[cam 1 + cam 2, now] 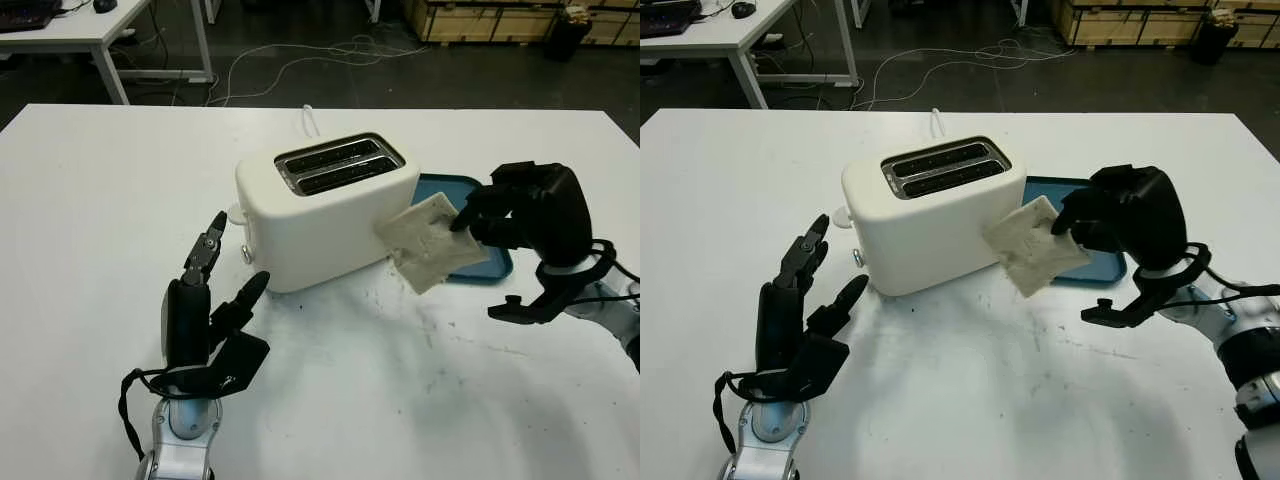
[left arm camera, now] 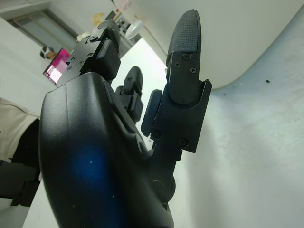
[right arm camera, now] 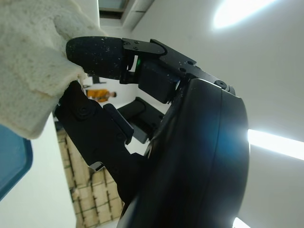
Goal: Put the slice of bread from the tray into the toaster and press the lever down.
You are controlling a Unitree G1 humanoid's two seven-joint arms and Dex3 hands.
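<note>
Right hand pinches the bread slice by the middle of one edge, fingers clamped on it. The slice hangs tilted, lifted off the blue tray, its far corner near or touching the toaster's side wall at about 3 o'clock of the toaster; can't tell which.

Risks: edge grip is thin, so the slice could droop, tear or slip out. It sits low against the toaster wall, well under the slots, so pushing forward would jam or crumple it instead of dropping it in. It also needs turning edge-down to fit a slot.

Left hand open, upright at 7 o'clock of the toaster, holding nothing, near the lever end; a stray move could nudge the toaster.

White table, scuffed and marked with crumbs or specks at 5 o'clock of the toaster. Beyond it, dark floor with loose cables, another white desk, wooden crates.
</note>
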